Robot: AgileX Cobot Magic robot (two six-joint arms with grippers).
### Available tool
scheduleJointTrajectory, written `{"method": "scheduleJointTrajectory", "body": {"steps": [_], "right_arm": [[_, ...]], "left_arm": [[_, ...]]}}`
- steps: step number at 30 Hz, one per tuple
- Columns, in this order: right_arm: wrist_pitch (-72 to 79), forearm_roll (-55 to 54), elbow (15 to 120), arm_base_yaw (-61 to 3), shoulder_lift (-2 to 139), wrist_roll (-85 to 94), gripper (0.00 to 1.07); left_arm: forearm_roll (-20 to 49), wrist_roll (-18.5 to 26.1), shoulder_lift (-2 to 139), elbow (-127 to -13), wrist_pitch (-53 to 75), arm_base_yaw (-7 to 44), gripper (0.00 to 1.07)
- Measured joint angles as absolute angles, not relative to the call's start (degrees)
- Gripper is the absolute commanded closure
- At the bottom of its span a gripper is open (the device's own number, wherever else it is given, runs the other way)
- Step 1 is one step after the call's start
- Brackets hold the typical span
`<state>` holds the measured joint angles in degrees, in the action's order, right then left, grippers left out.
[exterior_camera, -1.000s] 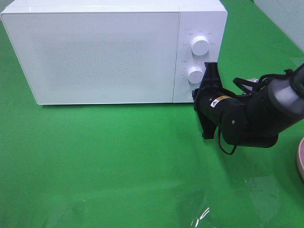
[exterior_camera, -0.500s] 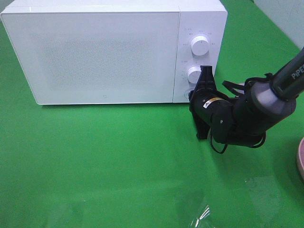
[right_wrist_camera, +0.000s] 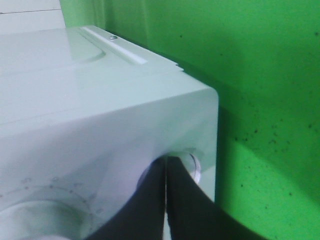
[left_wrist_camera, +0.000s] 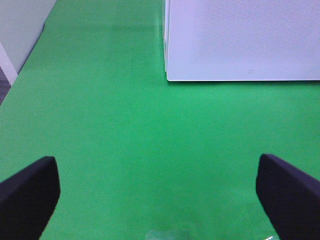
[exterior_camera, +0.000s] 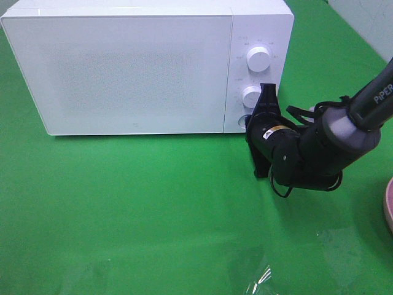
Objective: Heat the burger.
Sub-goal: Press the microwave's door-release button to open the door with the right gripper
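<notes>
The burger is out of view in every frame. A white microwave (exterior_camera: 123, 74) stands at the back of the green table with its door closed. My right gripper (exterior_camera: 248, 120) is shut, and its tips rest against the low corner of the control panel. In the right wrist view the closed fingertips (right_wrist_camera: 166, 165) touch a round button (right_wrist_camera: 194, 164) below the dials. My left gripper (left_wrist_camera: 159, 200) hangs open over bare green cloth, facing the microwave's (left_wrist_camera: 240, 40) left front corner, with nothing between its fingers.
Two white knobs (exterior_camera: 258, 59) (exterior_camera: 252, 96) sit on the panel above the right gripper. The rim of a pink plate (exterior_camera: 388, 209) shows at the table's right edge. A piece of clear film (exterior_camera: 261, 279) lies near the front edge.
The right arm has swung left and in toward the microwave's lower panel, then held still over the last half second. The left gripper is unchanged.
</notes>
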<state>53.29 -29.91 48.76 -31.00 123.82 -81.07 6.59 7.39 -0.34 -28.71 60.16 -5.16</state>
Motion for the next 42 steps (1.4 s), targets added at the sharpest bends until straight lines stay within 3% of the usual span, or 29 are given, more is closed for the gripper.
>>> {"method": "scheduleJointTrajectory", "body": {"steps": [42], "right_arm": [[55.35,-35.35,53.29,-32.83,127.31,-78.21,1.07]], "left_arm": [[6.59,7.39,-0.34,-28.71,60.16,-5.16,0.07]]}}
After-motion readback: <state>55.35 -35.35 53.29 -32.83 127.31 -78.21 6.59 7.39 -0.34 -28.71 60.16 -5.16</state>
